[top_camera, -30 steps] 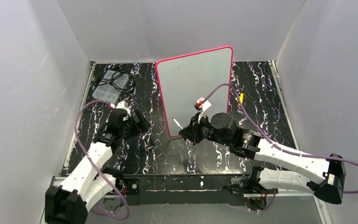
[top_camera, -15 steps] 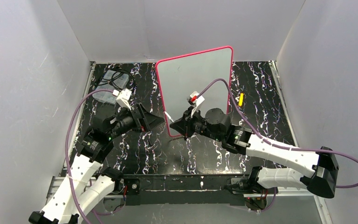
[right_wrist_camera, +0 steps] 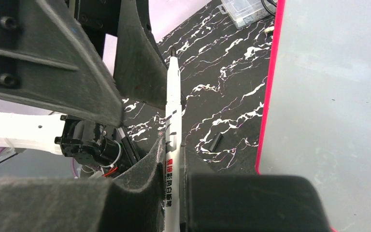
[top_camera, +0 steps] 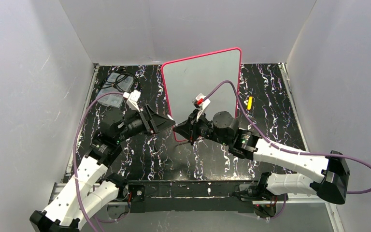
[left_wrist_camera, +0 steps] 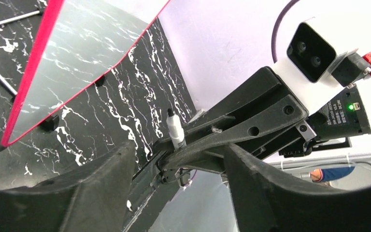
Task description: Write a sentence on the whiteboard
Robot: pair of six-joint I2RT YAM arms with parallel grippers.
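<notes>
Now, whiteboard [top_camera: 200, 82]: upright, upper centre of frame, on desk [top_camera: 270, 87].
Right pincer [right_wrist_camera: 173, 150]: clamped on marker [right_wrist_camera: 173, 111], beside board's lower left corner.
Left pincer [left_wrist_camera: 178, 154]: jaws apart, holding nothing, near marker tip.

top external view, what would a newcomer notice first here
The pink-framed whiteboard stands upright on the black marbled table, with no writing visible on it. Just in front of its left edge, the right claw is shut on a white marker, whose tip points at the open left claw.
</notes>
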